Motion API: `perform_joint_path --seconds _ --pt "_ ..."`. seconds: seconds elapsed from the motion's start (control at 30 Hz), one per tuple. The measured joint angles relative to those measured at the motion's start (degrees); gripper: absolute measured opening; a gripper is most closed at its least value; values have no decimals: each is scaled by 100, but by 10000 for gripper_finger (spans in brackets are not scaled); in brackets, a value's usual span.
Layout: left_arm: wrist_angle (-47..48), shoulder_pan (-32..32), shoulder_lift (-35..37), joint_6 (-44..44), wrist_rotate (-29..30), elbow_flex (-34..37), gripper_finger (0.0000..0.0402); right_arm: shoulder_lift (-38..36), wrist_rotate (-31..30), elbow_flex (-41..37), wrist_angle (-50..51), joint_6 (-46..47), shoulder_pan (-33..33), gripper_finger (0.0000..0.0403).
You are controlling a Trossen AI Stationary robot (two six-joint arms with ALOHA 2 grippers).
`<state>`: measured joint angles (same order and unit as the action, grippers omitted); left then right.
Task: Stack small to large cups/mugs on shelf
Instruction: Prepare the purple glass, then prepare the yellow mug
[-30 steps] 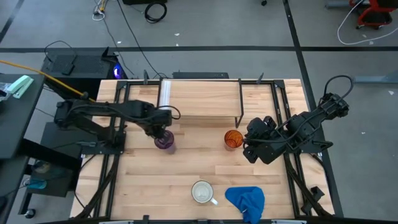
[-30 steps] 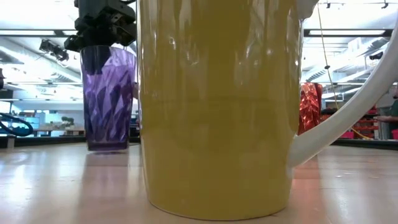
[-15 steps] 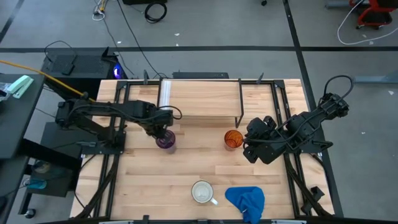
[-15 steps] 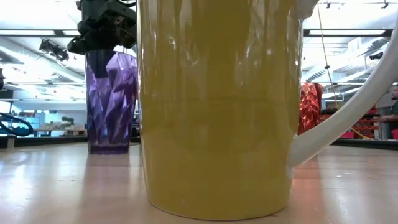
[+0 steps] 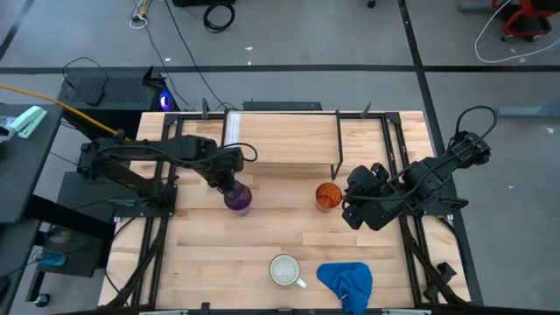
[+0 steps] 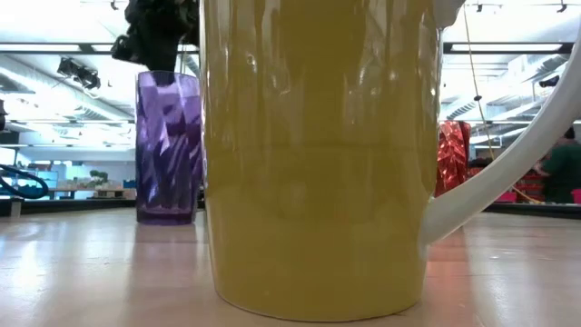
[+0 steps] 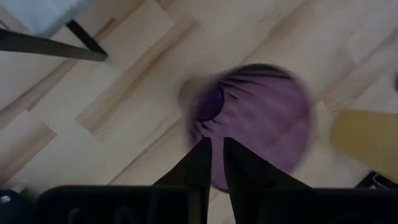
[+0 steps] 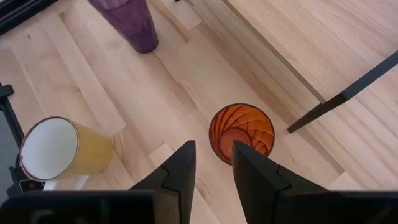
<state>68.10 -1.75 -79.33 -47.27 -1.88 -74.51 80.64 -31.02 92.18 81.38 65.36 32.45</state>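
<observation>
The purple tumbler (image 5: 238,199) stands upright on its base on the table, just in front of the shelf (image 5: 280,140). My left gripper (image 5: 226,181) hangs just above the tumbler's rim (image 6: 168,74), pointing down. Its fingers (image 7: 200,163) stand a narrow gap apart, with nothing between them. The orange cup (image 5: 328,195) stands upright near the shelf's right leg. My right gripper (image 8: 211,155) is open and waits just short of the orange cup (image 8: 241,134). The mug (image 5: 285,271), white inside and yellow outside, stands near the table's front edge.
A blue cloth (image 5: 346,284) lies right of the mug at the front edge. The shelf's black wire legs (image 8: 342,96) come down near the orange cup. Bare wood lies between the two cups and in front of them. In the low view the mug (image 6: 318,154) blocks most of the table.
My left gripper has gone up off the purple tumbler's rim, where it sat a second ago. The tumbler has shifted slightly toward the table's right edge and now stands free on the table. My right arm has kept still.
</observation>
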Motion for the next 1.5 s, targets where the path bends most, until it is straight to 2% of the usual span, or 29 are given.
perform_joint_path --seconds 0.3,0.47,0.6,0.8,0.9,1.0,1.17,1.3,1.5 --pt "1009 55 4 12 523 -905 50 0 154 -2 -5 -38 139 110" --pt "1328 387 7 -115 600 -1287 50 128 830 -67 -146 -52 440 110" --pt "1622 1133 98 -747 612 -1319 50 310 1547 -566 -827 151 805 110" --pt "2052 2735 131 -2541 1027 -1313 52 491 1660 -1495 -2250 685 1138 110" --pt "2020 3497 131 -3593 1480 -1302 49 688 1766 -1768 -2959 367 1059 110" --pt "1747 4105 100 -4501 1835 -1077 44 901 1986 -1840 -3446 -105 769 110" --pt "620 4735 94 -5373 1876 -251 42 1139 2428 -1675 -3642 -813 36 110" --pt "-260 4915 90 -5751 1870 437 45 1143 2826 -1526 -3776 -1419 -549 110" --pt "-1299 4869 93 -5834 1879 1219 40 1261 3689 -1321 -4111 -2213 -1187 110"
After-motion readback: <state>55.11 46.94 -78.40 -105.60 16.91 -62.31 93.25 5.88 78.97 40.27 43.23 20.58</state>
